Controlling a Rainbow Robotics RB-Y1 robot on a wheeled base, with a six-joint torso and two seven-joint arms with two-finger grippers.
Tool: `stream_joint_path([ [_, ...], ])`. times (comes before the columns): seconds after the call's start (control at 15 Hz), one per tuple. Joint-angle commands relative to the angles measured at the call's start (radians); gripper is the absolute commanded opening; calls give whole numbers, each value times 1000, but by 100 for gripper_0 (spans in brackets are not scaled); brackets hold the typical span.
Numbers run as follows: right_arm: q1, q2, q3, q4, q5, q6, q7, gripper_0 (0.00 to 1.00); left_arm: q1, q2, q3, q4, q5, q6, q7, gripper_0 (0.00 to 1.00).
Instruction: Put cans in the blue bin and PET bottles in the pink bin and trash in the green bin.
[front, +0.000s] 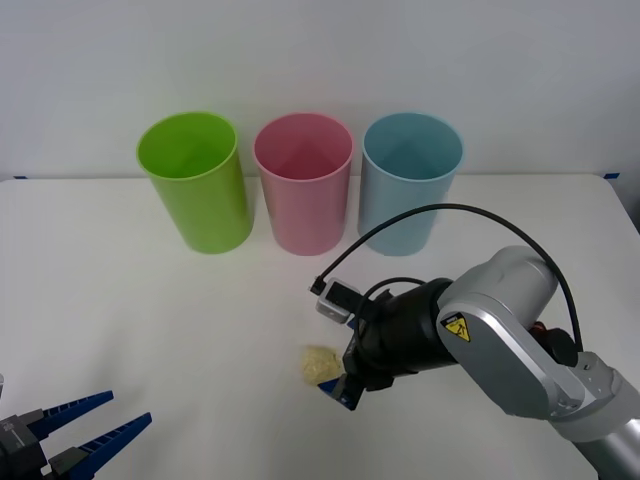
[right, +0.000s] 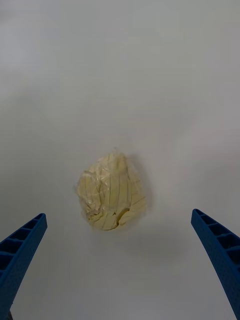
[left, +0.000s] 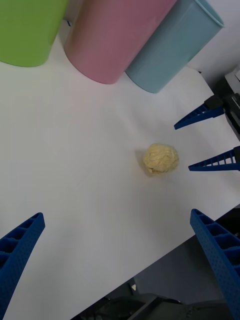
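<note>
The right gripper, wide open and empty, sits just at 3 o'clock of the trash. Center the ball between the fingers before closing; the green bin waits at 11 o'clock. The left gripper is parked, open.

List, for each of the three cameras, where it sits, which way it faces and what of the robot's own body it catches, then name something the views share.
Front view: above the arms, facing forward and down at the table; right gripper open beside the trash, left gripper open at the near edge.
Right wrist view: on the right wrist, facing the trash; own fingers.
Left wrist view: on the left wrist, facing the green bin, pink bin, blue bin.
Shared: the trash.
</note>
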Motion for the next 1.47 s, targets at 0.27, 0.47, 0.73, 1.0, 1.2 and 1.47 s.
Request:
stream_joint_path([
  [0.27,-17,27,67,87,43,90,0,100,0,0,0,0,0,0,0,100],
  [0.47,-21,52,71,118,61,94,5,100,0,0,0,0,0,0,0,100],
  [0.73,-32,56,108,159,81,134,3,100,0,0,0,0,0,0,0,100],
  [1.0,-37,79,128,208,104,185,5,100,0,0,0,0,0,0,0,100],
  [1.2,-52,93,145,253,118,214,5,100,0,0,0,0,0,0,0,100],
  [1.47,-61,95,150,256,129,212,3,100,0,0,0,0,0,0,0,100],
])
